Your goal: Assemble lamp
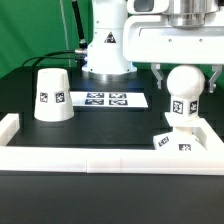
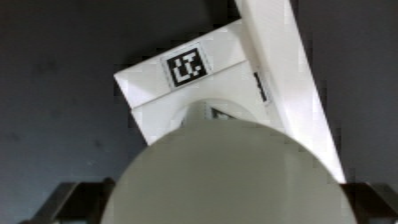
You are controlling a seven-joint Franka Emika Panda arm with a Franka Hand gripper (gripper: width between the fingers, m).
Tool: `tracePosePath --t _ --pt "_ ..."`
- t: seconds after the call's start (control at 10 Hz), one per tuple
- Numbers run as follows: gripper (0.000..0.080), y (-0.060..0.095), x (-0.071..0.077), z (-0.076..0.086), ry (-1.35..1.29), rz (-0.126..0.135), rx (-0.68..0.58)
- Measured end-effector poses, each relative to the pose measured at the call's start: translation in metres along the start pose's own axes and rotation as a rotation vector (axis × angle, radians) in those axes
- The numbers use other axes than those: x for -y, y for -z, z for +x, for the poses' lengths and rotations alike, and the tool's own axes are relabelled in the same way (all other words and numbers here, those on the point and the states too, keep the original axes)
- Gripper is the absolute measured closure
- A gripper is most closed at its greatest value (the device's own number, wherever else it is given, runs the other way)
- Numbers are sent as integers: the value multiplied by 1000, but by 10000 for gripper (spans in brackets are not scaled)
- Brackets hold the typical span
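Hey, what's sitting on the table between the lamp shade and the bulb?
The marker board lies flat on the black table between the shade and the bulb. Only the exterior view shows it.

Text: none legible (tags [image 1: 46, 98] show patterns only).
Tagged: shade [image 1: 52, 80], bulb [image 1: 184, 82], base [image 1: 196, 141], marker board [image 1: 105, 99].
Mark [image 1: 108, 40] on pedestal [image 1: 105, 58], behind marker board: unreadable.

At the exterior view's right, the gripper [image 1: 185, 78] points straight down, fingers [image 1: 159, 76] straddling the bulb [image 1: 186, 88]; whether they touch it is unclear.
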State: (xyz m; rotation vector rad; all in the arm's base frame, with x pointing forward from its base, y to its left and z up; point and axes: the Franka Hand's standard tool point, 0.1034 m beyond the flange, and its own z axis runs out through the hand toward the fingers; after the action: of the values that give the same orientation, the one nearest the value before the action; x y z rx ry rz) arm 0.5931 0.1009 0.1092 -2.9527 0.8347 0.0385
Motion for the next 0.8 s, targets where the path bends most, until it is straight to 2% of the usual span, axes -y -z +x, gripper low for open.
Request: tracePosePath --t 0.3,0.5,0.7,0.8 --pt "220 -1 0 -4 -271 -10 25" --pt "220 0 0 -3 -362 3 29" --pt "220 0 1 -2 -362 5 27" --pt "144 -1 1 -2 -357 5 27"
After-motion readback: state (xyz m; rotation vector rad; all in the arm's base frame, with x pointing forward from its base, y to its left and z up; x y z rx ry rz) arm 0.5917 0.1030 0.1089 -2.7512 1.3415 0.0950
